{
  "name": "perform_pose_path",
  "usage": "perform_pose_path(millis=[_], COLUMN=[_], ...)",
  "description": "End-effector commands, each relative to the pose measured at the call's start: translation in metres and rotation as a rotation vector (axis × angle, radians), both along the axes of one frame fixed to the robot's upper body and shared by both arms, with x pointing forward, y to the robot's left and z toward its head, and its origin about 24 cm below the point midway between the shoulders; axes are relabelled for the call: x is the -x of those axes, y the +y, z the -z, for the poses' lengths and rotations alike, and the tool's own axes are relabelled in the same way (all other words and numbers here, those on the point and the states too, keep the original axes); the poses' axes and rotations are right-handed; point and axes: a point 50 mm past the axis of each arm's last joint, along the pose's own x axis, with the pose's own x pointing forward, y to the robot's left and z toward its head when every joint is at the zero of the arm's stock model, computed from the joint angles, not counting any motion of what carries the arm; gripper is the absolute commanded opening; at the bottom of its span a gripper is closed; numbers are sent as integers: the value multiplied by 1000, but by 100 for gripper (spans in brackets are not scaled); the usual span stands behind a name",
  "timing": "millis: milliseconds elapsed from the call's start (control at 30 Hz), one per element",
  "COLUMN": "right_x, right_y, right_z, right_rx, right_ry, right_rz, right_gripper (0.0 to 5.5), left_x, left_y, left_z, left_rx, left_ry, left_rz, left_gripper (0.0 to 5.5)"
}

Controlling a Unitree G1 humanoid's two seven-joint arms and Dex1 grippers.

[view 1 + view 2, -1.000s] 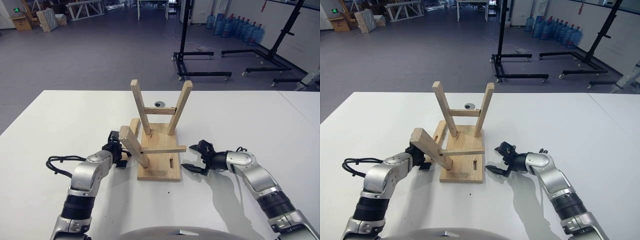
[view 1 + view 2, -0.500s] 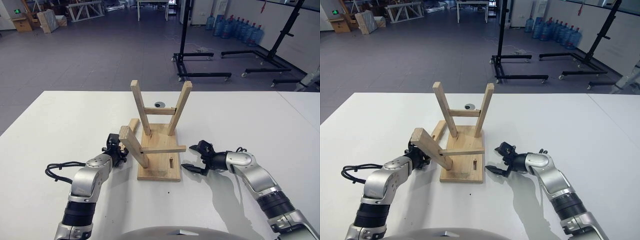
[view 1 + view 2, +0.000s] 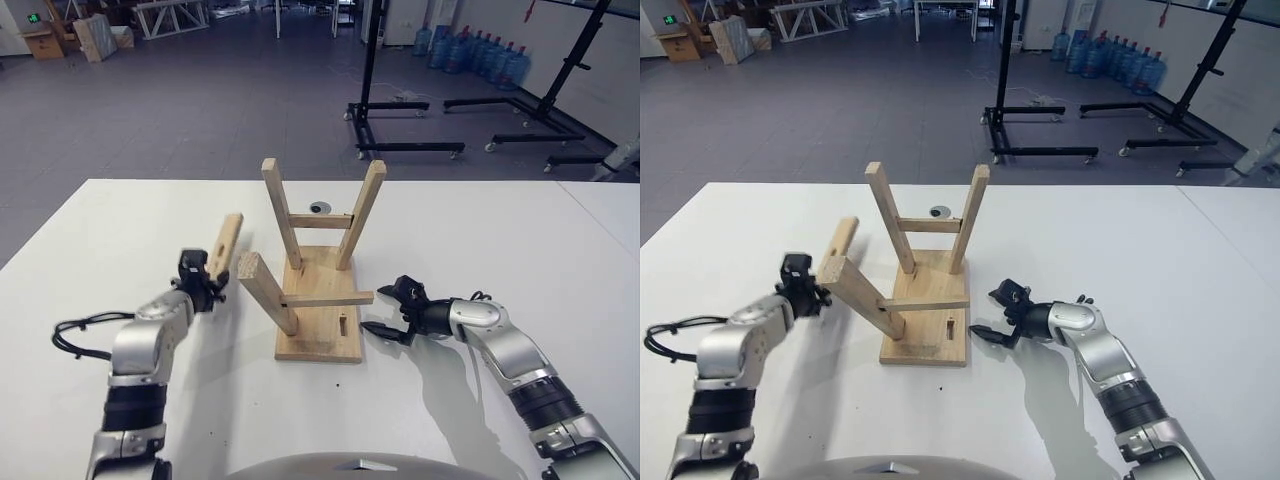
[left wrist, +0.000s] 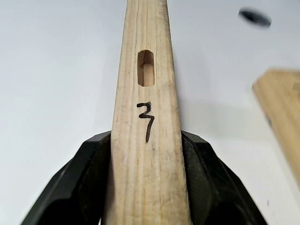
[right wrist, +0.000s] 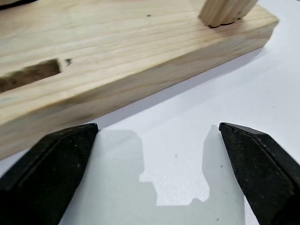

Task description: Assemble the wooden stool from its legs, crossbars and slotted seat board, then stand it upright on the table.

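The slotted seat board (image 3: 318, 335) lies flat on the white table (image 3: 500, 230). Two legs joined by a crossbar (image 3: 320, 221) stand up from its far end. A third leg (image 3: 267, 293) leans at the near left, with a crossbar (image 3: 328, 298) sticking out of it to the right. My left gripper (image 3: 197, 285) is shut on a loose leg (image 4: 147, 117), held above the table left of the board, its slotted face showing. My right gripper (image 3: 385, 308) rests open on the table by the board's right edge (image 5: 154, 70), near an empty slot (image 5: 30, 75).
A dark round grommet (image 3: 320, 207) sits in the table beyond the stool. A black cable (image 3: 80, 328) loops off my left arm over the table. Black wheeled racks (image 3: 400, 110) stand on the floor beyond the far table edge.
My left gripper has lifted the loose leg from beside the board's left edge and carried it up and to the left. The right arm has barely moved.
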Motion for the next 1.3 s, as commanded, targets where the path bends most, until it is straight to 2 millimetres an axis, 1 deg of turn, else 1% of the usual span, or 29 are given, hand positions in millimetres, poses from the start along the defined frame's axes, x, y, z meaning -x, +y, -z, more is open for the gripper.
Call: perform_pose_path(millis=[33,67,133,167,200,267,300,333,367,400,433,500,533,600,633,700,800,833,867,933,967,1067,1133,1200,1300], right_x=[-22,-30,-48,-57,-67,-81,-88,-94,-97,-96,-92,-81,-75,-61,-57,-53,-57,-60,-64,-67,-67,-63,-57,-51,-48], right_y=[-22,-28,-46,-56,-66,-79,-81,-79,-72,-63,-51,-27,-14,6,11,15,26,29,31,34,36,39,41,42,44], right_z=[4,1,-13,-25,-41,-74,-97,-128,-163,-191,-215,-245,-255,-260,-256,-245,-231,-228,-227,-227,-229,-235,-239,-241,-240], right_rx=[65,64,30,-20,-91,-244,-355,-515,-685,-818,-935,-1102,-1165,-1205,-1201,-1217,-1209,-1208,-1214,-1229,-1241,-1277,-1302,-1319,-1333], right_ry=[-34,-56,-106,-131,-156,-196,-221,-246,-263,-271,-262,-205,-157,-79,-45,13,49,58,72,82,85,103,103,100,107], right_rz=[213,276,417,495,566,641,649,621,546,453,341,126,16,-143,-170,-180,-138,-113,-95,-91,-106,-160,-206,-236,-245], right_gripper=[477,477,477,477,477,477,477,477,477,477,477,477,477,477,477,477,477,498,506,536,540,540,540,540,540], left_x=[-21,-21,-19,-16,-13,-9,-7,-6,-5,-5,-6,-10,-13,-15,-15,-13,-10,-10,-9,-9,-8,-7,-5,-4,2], left_y=[17,18,15,13,9,0,-6,-14,-26,-37,-47,-62,-69,-78,-82,-86,-91,-92,-93,-96,-97,-100,-102,-104,-108], left_z=[-84,-102,-135,-149,-163,-180,-187,-193,-195,-196,-193,-183,-177,-167,-164,-161,-158,-156,-156,-155,-154,-151,-149,-147,-143], left_rx=[-23,-7,53,79,109,164,214,267,312,340,367,411,435,475,500,537,570,571,576,589,589,587,591,600,630], left_ry=[-364,-439,-571,-624,-666,-707,-719,-727,-722,-716,-700,-657,-631,-594,-581,-563,-546,-536,-528,-516,-509,-491,-487,-484,-465], left_rz=[65,92,171,227,293,414,476,551,633,702,759,838,875,917,926,941,960,969,979,998,1006,1020,1030,1036,1063], left_gripper=[205,205,205,205,205,205,205,205,205,205,205,205,205,205,205,205,205,205,205,205,205,205,205,205,205])
